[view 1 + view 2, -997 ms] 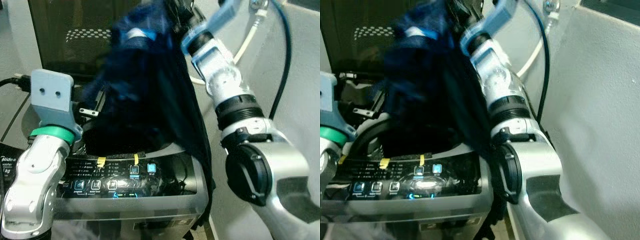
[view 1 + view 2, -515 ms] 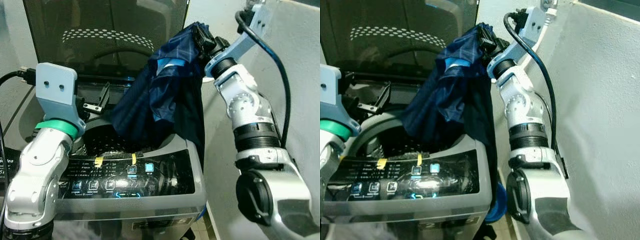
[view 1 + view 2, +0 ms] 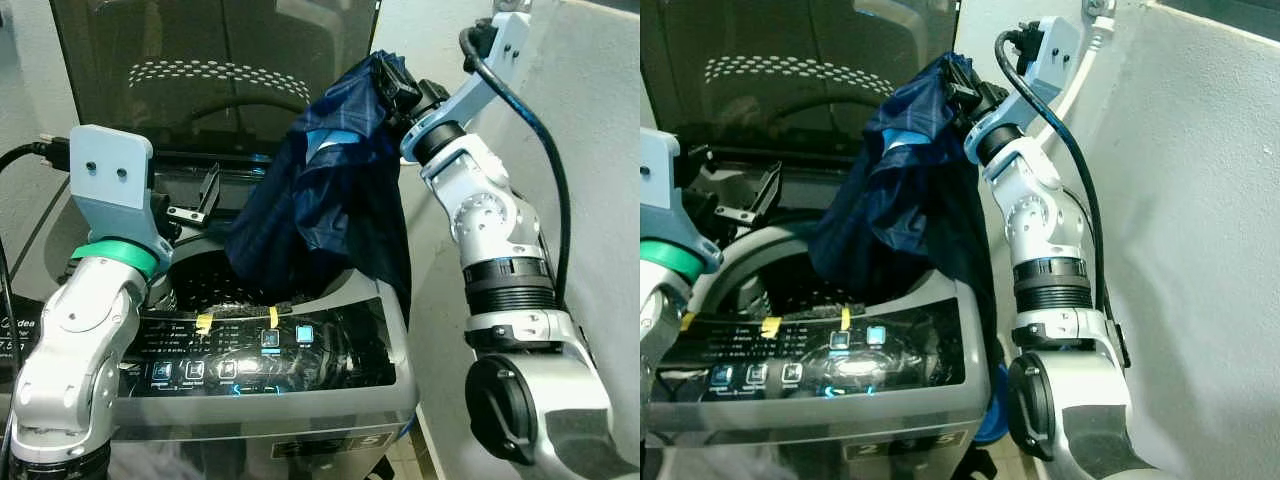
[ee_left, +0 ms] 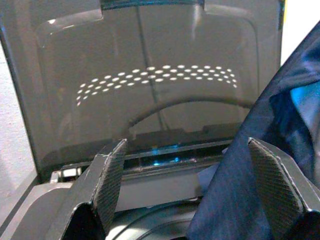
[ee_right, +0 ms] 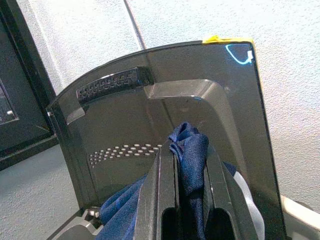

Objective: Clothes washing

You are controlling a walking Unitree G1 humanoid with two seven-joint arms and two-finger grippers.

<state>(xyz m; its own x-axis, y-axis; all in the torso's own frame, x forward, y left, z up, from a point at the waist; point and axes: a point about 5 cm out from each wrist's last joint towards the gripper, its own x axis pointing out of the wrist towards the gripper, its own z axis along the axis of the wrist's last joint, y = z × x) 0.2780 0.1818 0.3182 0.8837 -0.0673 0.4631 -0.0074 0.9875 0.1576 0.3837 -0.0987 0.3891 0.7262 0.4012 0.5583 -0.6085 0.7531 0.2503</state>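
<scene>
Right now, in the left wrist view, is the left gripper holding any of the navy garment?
No, the left gripper is open with its fingers spread apart, and the navy garment hangs beside them ungripped.

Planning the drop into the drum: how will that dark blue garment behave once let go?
Probably floppy: the dark blue garment hangs in loose folds from the right end effector. Likely light, pinched at one bunch. It may snag, since part drapes over the washer rim.
</scene>
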